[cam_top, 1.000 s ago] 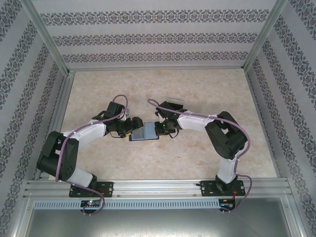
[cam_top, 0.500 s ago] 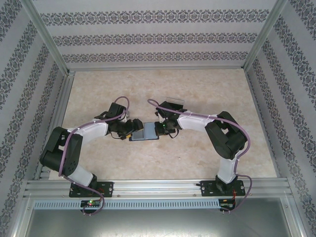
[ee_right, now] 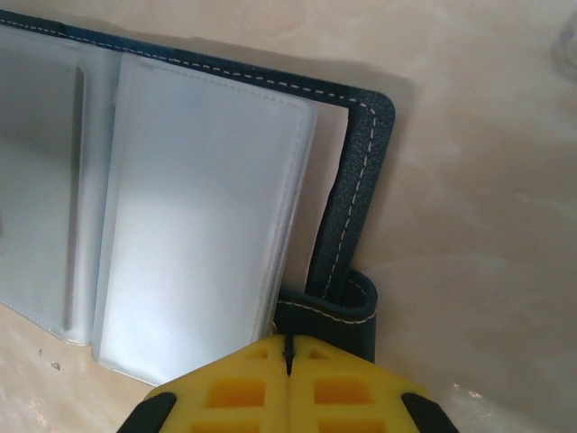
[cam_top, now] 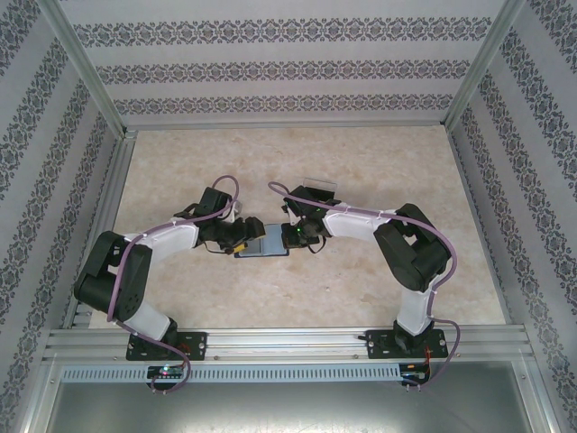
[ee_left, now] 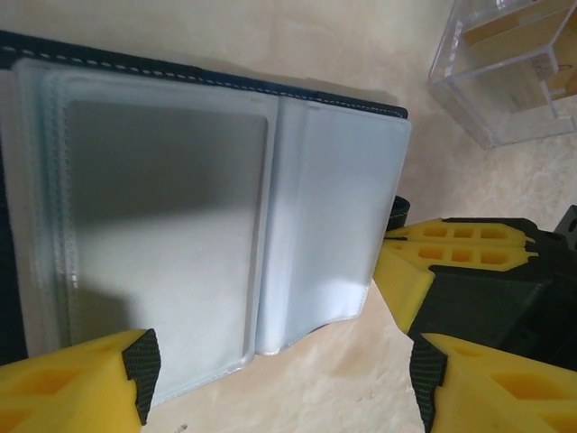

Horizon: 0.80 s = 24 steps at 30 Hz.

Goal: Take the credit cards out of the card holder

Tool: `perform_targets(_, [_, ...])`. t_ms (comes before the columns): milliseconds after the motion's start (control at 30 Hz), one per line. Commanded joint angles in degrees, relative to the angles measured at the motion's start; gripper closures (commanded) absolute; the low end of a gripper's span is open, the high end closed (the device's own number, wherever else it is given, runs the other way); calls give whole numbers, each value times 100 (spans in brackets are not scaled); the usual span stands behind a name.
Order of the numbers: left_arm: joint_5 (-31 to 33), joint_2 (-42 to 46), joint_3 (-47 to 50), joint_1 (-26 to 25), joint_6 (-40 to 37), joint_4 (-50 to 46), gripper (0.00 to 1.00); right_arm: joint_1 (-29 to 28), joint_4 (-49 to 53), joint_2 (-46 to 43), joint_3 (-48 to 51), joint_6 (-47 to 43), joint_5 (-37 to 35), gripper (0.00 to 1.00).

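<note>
Yellow fingers of your left gripper (ee_left: 281,365) stand wide apart at the bottom of the left wrist frame. They sit either side of the near edge of the wallet (ee_left: 207,207) and aren't clamped on anything. Your right gripper (ee_right: 288,361) is closed, tips together at bottom centre of its frame, right against the wallet's little tab (ee_right: 338,311). Pinching it or just pressing on it, can't tell.

In the top view the wallet sits mid-frame on the table (cam_top: 361,289), between the two grippers.

Progress, as I read it: the wallet is open and lying flat, so that part's done. Pulling the cards is what's left.

Look: dark navy cover, pale stitching, two frosted bluish-grey sleeves side by side. A greyish rectangle (ee_left: 162,225) shows through the left sleeve, likely a card, not sure. A clear box (ee_left: 505,81) sits upper right with something tan inside, can't tell what.
</note>
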<state>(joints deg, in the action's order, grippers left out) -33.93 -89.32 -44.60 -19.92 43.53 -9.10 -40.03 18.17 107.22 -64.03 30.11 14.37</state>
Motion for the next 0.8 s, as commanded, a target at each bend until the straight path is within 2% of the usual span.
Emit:
perform_targets(0, [430,251,82,-39,6,-169,25,-74,164,70,-39,52,21,93])
perform_targets(200, [973,243,-89,-11,-70,-804,27,-88,149,93,-31,64,38,93])
perform_targets(633, [156,-130,5,-12,-38,-266,27,-93,134,105,-39,74,35,93])
perform_targets(767, [244,-81,-43,-21,-54,-362,27,-97,140,127,-61,74,48,93])
